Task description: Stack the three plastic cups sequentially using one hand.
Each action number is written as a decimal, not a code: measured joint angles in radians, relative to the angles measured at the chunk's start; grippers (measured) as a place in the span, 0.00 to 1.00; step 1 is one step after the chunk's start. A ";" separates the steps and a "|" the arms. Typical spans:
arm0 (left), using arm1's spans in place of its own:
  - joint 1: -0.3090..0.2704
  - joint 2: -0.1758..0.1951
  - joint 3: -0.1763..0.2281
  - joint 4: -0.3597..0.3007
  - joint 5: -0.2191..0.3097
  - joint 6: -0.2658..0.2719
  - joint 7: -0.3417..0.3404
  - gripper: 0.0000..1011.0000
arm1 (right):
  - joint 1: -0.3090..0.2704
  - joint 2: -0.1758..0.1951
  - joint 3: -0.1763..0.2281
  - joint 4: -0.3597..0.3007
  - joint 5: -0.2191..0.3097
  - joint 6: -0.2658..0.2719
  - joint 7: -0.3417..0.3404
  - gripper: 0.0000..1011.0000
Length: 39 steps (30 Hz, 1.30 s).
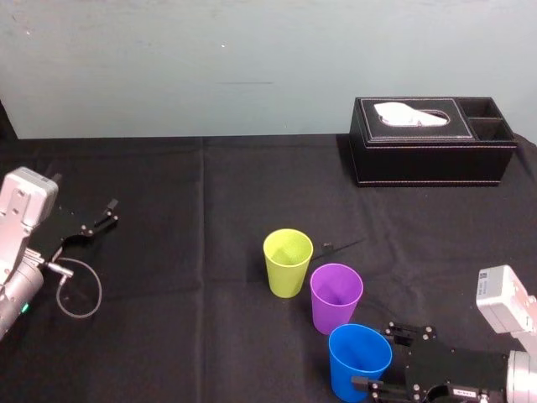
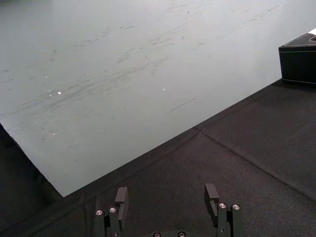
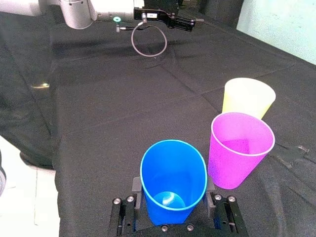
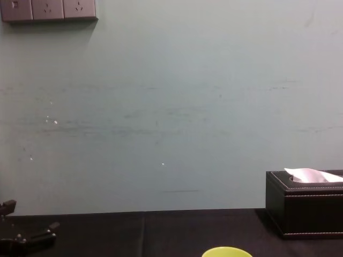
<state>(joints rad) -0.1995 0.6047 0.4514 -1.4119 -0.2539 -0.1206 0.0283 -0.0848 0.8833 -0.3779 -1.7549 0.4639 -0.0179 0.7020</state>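
1. Blue cup (image 1: 361,363) stands at the lower centre-right of the head view. The right gripper (image 3: 173,195) looks clenched on its lower wall.
2. Purple cup (image 1: 336,295) stands upright just up-left of it, and the yellow-green cup (image 1: 287,262) is next, near frame centre. None are nested yet.
3. These tumblers are probably light, thin and slick, so a hard squeeze could buckle or squirt one out. A moderate pinch on the mid-wall seems safest.
4. Left gripper (image 1: 96,220) hangs at the left edge, jaws released and empty.
5. Black tissue box (image 1: 432,151) sits well apart, upper right.
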 joint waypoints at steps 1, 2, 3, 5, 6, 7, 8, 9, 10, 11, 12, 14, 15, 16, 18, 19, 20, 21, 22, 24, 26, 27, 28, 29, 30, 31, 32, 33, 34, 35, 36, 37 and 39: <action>0.000 0.000 0.000 0.000 0.000 0.000 0.000 1.00 | 0.000 0.000 0.000 0.000 0.000 0.000 0.000 0.71; 0.000 0.000 0.000 0.000 0.000 0.000 0.000 1.00 | 0.000 0.000 0.000 0.000 0.000 0.000 0.000 0.71; 0.000 0.000 0.000 0.000 0.000 0.000 0.000 1.00 | 0.000 0.000 0.000 0.000 0.000 0.000 0.000 0.71; 0.000 0.000 0.000 0.000 0.000 0.000 0.000 1.00 | 0.000 0.000 0.000 0.000 0.000 0.000 0.000 0.71; 0.000 0.000 0.000 0.000 0.000 0.000 0.000 1.00 | 0.000 0.000 0.000 0.000 0.000 0.000 0.000 0.71; 0.000 0.000 0.000 0.000 0.000 0.000 0.000 1.00 | 0.000 0.000 0.000 0.000 0.000 0.000 0.000 0.71; 0.000 0.000 0.000 0.000 0.000 0.000 0.000 1.00 | 0.000 0.000 0.000 0.000 0.000 0.000 0.000 0.71; 0.000 0.000 0.000 0.000 0.000 0.000 0.000 1.00 | 0.000 0.000 0.000 0.000 0.000 0.000 0.000 0.71; 0.000 0.000 0.000 0.000 0.000 0.000 0.000 1.00 | 0.000 0.000 0.000 0.000 0.000 0.000 0.000 0.71; 0.000 0.000 0.000 0.000 0.000 0.000 0.000 1.00 | -0.002 0.002 0.003 -0.004 0.002 -0.001 0.000 0.71; 0.000 0.000 0.000 0.000 0.000 0.000 0.000 1.00 | -0.010 0.009 0.014 -0.018 0.011 -0.004 -0.002 0.71; 0.000 0.000 0.000 0.000 0.000 0.000 0.000 1.00 | -0.015 0.013 0.020 -0.026 0.017 -0.005 -0.004 0.71; 0.000 0.000 0.000 0.000 0.000 0.000 0.000 1.00 | -0.023 0.019 0.030 -0.038 0.025 -0.007 -0.009 0.71; 0.000 0.000 0.000 0.000 0.000 0.000 0.000 1.00 | -0.027 0.023 0.036 -0.044 0.029 -0.007 -0.011 0.71; 0.000 0.000 0.000 0.000 0.000 0.000 0.000 1.00 | -0.044 0.037 0.060 -0.072 0.045 -0.008 -0.020 0.71; 0.000 0.000 0.000 0.000 0.000 0.000 0.000 1.00 | -0.050 0.042 0.068 -0.080 0.050 -0.008 -0.024 0.71; 0.000 0.000 0.000 0.000 0.000 0.000 0.000 1.00 | -0.062 0.052 0.087 -0.099 0.062 -0.008 -0.031 0.71; 0.000 0.000 0.000 0.000 0.000 0.000 0.000 1.00 | -0.068 0.058 0.097 -0.109 0.068 -0.008 -0.034 0.71; 0.000 0.000 0.000 0.000 0.000 0.000 0.000 1.00 | -0.074 0.063 0.106 -0.118 0.073 -0.009 -0.037 0.71; 0.000 0.000 0.000 0.000 0.000 0.000 0.000 1.00 | -0.094 0.079 0.138 -0.148 0.090 -0.010 -0.046 0.71; 0.000 0.000 0.000 0.000 0.000 0.000 0.000 1.00 | -0.113 0.095 0.174 -0.181 0.107 -0.010 -0.057 0.71; 0.000 0.000 0.000 0.000 0.000 0.000 0.000 1.00 | -0.118 0.098 0.183 -0.189 0.111 -0.010 -0.061 0.71; 0.000 0.000 0.000 0.000 0.000 0.000 0.000 1.00 | -0.123 0.102 0.195 -0.198 0.115 -0.009 -0.065 0.71; 0.000 0.000 0.000 0.000 0.000 0.000 0.000 1.00 | -0.127 0.104 0.205 -0.208 0.119 -0.007 -0.070 0.71; 0.000 0.000 0.000 0.000 0.000 0.000 0.000 1.00 | -0.131 0.107 0.222 -0.224 0.126 -0.001 -0.079 0.71; 0.000 0.000 0.000 0.000 0.000 0.000 0.000 1.00 | -0.132 0.107 0.231 -0.232 0.128 0.003 -0.084 0.71; 0.000 0.000 0.000 0.000 0.000 0.000 0.000 1.00 | -0.131 0.107 0.237 -0.238 0.130 0.008 -0.089 0.71; 0.000 0.000 0.000 0.000 0.000 0.000 0.000 1.00 | -0.129 0.106 0.242 -0.243 0.132 0.013 -0.093 0.71; 0.000 0.000 0.000 0.000 0.000 0.000 0.000 1.00 | -0.120 0.100 0.248 -0.252 0.133 0.027 -0.104 0.71; 0.000 0.000 0.000 0.000 0.000 0.000 0.000 1.00 | -0.114 0.097 0.249 -0.256 0.133 0.035 -0.110 0.71; 0.000 0.000 0.000 0.000 0.000 0.000 0.000 1.00 | -0.095 0.087 0.246 -0.259 0.133 0.054 -0.120 0.71; 0.000 0.000 0.000 0.000 0.000 0.000 0.000 1.00 | -0.083 0.080 0.241 -0.259 0.133 0.064 -0.125 0.71; 0.000 0.000 0.000 0.000 0.000 0.000 0.000 1.00 | -0.058 0.067 0.228 -0.257 0.132 0.083 -0.133 0.71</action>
<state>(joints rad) -0.1995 0.6047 0.4514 -1.4120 -0.2539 -0.1206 0.0283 -0.1425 0.9504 -0.1501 -2.0117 0.5964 0.0648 0.5690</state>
